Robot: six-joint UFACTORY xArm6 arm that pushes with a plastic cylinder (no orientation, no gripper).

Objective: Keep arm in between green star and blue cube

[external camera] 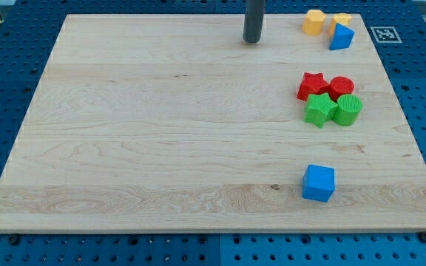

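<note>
The green star lies at the view's right, in a tight cluster of blocks. The blue cube sits alone below it, near the board's bottom edge. My tip is near the board's top edge, up and to the left of both blocks, touching no block. It stands well outside the gap between the green star and the blue cube.
A red star and a red cylinder sit just above the green star; a green cylinder touches its right side. At the top right lie a yellow hexagonal block, another yellow block and a blue triangular block. The wooden board rests on a blue pegboard.
</note>
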